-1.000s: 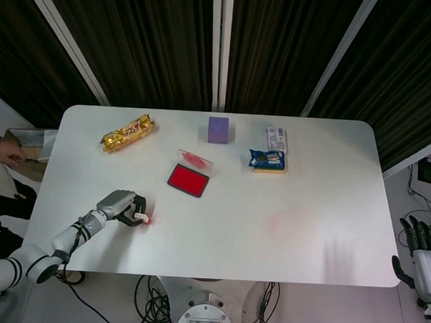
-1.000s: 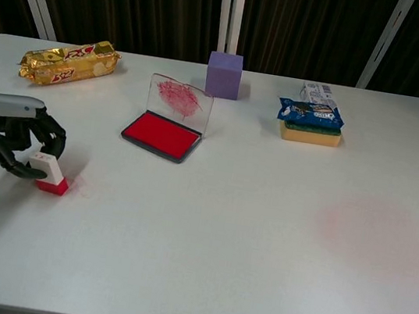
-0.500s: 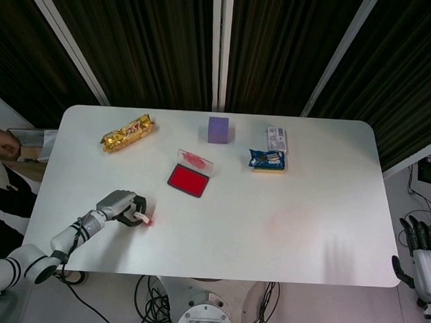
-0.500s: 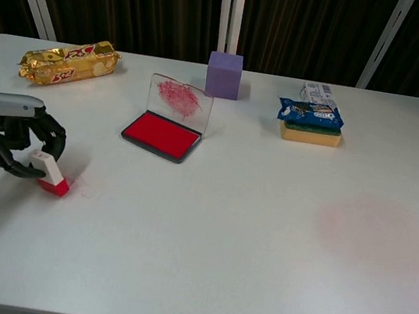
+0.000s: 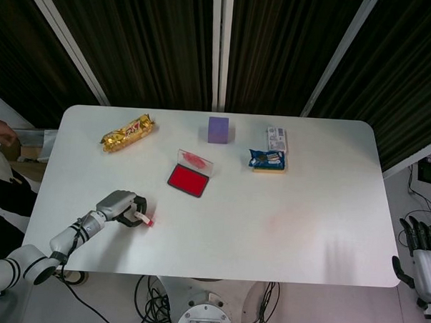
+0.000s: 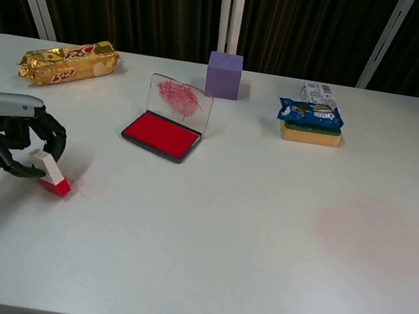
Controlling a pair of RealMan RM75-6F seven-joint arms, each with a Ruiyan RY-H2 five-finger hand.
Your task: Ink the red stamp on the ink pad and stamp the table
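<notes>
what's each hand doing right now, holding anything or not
Left hand: holding the red stamp, its base on the table.
Right hand: off the table edge, holding nothing; fingers look straight.

White rectangular table [image 6: 216,269] with faint pink smudge [image 6: 372,229] lower right. Small stamp [image 6: 52,174], white handle, red base, lower left. Open ink pad [image 6: 161,136], red felt, dark tray, red-smeared clear lid. Purple cube [image 6: 224,75], gold snack wrapper [image 6: 69,61] with red print, blue packet [image 6: 311,111] on yellow sponge [image 6: 310,133].
</notes>
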